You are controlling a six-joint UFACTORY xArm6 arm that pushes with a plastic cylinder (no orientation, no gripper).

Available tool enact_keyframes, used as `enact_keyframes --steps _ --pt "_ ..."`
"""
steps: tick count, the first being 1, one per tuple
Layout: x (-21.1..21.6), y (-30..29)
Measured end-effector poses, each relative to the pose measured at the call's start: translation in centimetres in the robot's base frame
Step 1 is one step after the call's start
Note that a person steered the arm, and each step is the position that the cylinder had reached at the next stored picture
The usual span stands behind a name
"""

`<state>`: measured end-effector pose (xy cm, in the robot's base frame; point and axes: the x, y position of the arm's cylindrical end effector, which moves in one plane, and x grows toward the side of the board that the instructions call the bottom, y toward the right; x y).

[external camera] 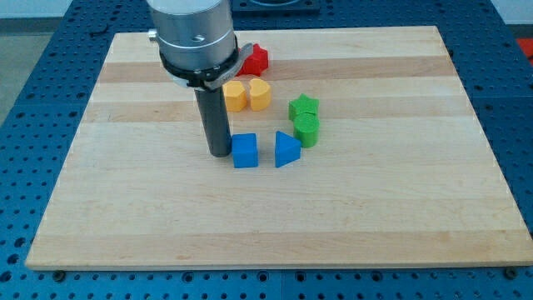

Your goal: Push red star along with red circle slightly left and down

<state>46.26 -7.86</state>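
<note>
The red star (257, 58) lies near the view's top, partly hidden by the arm's grey body. A second red piece (239, 68) peeks out beside it; I cannot make out its shape. My tip (220, 153) rests on the board just left of the blue cube (245, 151), well below the red blocks.
A yellow hexagon (236, 96) and a yellow heart (260, 94) sit below the red star. A green star (303, 107) and a green round block (306, 129) lie to the right. A blue triangle (286, 150) sits right of the blue cube. The wooden board (400, 208) ends at its edges.
</note>
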Motion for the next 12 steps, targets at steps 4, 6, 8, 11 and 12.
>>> enact_keyframes --steps 4,6,8,11,12 --pt "2.5 -0.1" --pt "10.4 -0.1" --pt "9.5 13.0" --pt "-6.3 19.9" --pt "-12.9 18.0"
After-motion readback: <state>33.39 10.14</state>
